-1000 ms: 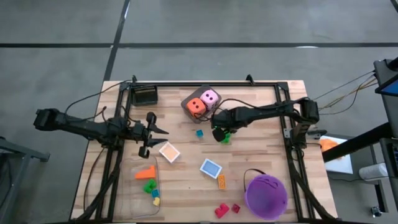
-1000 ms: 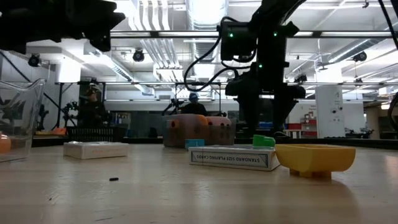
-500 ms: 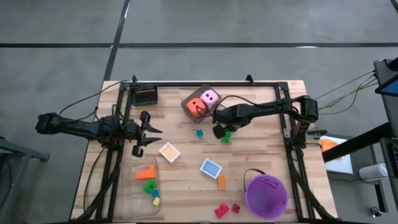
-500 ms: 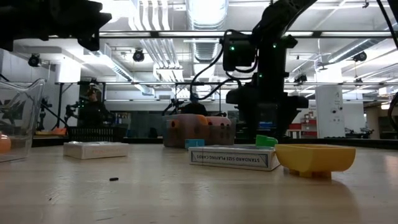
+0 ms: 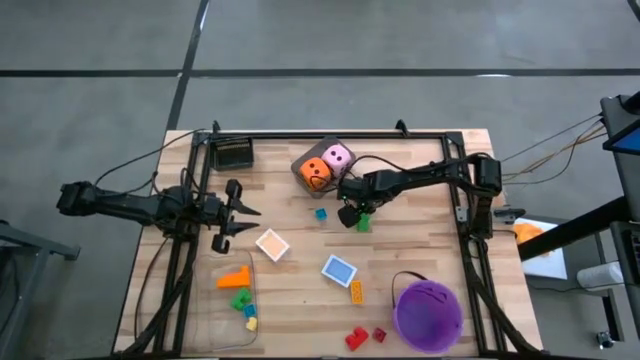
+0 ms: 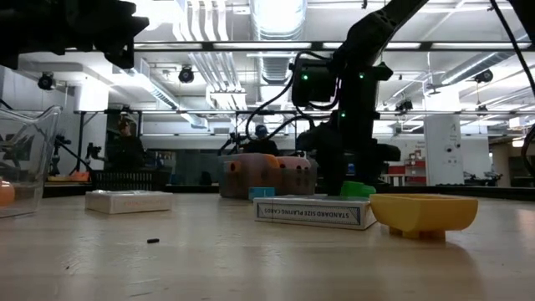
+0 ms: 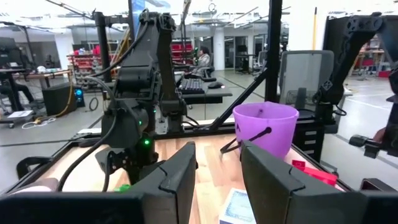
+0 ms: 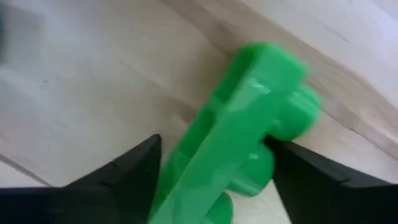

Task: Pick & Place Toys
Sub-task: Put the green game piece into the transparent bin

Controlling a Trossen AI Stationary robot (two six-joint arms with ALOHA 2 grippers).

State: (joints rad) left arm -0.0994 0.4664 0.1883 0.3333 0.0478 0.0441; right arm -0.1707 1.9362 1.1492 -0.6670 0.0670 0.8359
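A green brick lies on the wooden table, seen close up in the right wrist view. My right gripper is open, low over the brick, one finger on each side of it. My left gripper is open and empty over the table's left part, above the clear tray. It also shows in the left wrist view. An orange die and a pink die sit at the back. An orange tile and a blue tile lie flat mid-table. My right gripper's fingers come down from above on either side of the green brick's long body. The brick lies on the table. I cannot tell whether the fingers touch it.
The purple bucket stands at the near right. The clear tray holds orange, green, blue and yellow bricks. A small blue brick, an orange brick and red bricks lie loose. A black box sits at the far left.
My right gripper has gone down toward the green brick. The brick has stayed on the table. My left gripper has drawn back slightly toward the table's left edge.
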